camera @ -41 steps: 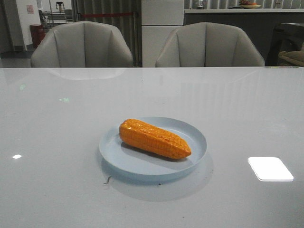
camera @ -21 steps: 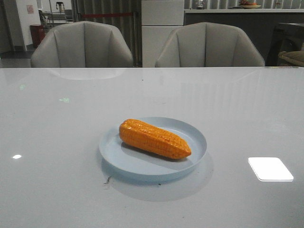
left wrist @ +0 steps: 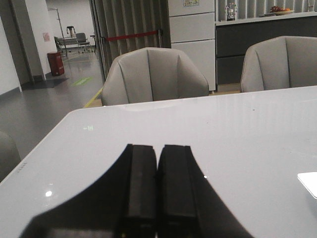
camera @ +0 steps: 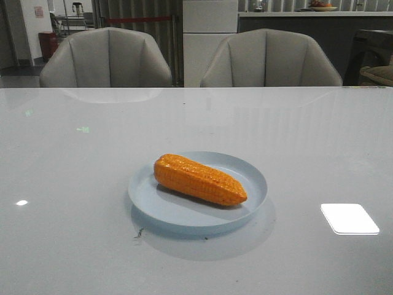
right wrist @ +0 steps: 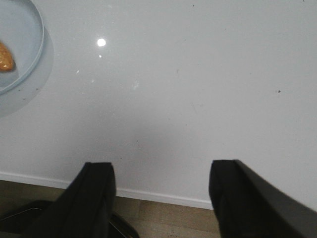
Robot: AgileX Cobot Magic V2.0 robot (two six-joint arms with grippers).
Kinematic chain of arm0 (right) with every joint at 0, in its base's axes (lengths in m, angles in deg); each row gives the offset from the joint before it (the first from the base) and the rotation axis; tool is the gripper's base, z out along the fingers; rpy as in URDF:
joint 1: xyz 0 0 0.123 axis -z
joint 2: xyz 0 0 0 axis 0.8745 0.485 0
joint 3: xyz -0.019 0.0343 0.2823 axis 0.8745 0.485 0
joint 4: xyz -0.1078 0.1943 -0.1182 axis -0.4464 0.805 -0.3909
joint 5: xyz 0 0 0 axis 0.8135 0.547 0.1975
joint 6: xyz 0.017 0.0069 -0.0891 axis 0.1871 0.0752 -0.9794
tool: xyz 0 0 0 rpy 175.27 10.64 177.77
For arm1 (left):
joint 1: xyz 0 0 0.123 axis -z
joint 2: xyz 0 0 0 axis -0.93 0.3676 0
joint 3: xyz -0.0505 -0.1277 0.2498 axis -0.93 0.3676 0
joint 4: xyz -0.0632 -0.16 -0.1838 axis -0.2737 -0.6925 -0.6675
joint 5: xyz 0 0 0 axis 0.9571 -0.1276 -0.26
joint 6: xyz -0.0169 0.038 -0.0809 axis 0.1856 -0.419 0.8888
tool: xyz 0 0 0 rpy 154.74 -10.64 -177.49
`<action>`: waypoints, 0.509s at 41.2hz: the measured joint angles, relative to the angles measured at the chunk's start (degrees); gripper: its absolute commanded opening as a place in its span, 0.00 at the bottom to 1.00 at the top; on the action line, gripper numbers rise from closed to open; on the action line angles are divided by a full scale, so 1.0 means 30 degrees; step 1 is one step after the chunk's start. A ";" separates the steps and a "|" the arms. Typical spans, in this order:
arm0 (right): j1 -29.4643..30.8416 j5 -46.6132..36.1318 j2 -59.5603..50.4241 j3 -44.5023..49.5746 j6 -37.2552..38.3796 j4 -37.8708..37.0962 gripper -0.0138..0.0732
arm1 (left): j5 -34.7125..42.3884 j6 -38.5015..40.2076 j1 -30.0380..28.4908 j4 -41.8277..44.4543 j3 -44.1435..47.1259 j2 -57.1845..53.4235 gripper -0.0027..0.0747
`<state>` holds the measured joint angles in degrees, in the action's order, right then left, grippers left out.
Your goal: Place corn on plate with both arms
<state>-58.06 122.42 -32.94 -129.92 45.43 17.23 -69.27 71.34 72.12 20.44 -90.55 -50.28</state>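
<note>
Dim, soft pics; overhead glare patch on table (camera: 350,218), maybe ceiling lamp.

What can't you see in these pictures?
- Front view: neither arm shows; the underside of the corn lies against the plate.
- Right wrist view: the frame edge cuts off most of the corn and plate.
- Left wrist view: the left gripper blocks the near table; no corn visible.

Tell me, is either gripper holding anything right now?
Nothing is held. The left gripper is shut on nothing, the right gripper is open, and the corn cob lies on the pale blue plate.
</note>
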 measured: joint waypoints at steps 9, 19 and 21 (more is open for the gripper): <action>0.0000 0.0000 0.0000 0.0000 0.0000 0.0013 0.75 | -0.0509 0.0000 0.0000 0.0000 0.0404 -0.1136 0.15; 0.0000 0.0000 0.0000 0.0000 0.0000 0.0013 0.75 | -0.1043 0.0000 0.0000 -0.0516 0.0404 -0.1136 0.15; 0.0000 0.0000 0.0000 0.0000 0.0000 0.0013 0.75 | -0.1043 0.0000 0.0000 -0.0525 0.0404 -0.1136 0.15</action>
<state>-58.06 122.42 -32.94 -129.92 45.43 17.27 -72.40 71.34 72.12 18.86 -89.34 -53.69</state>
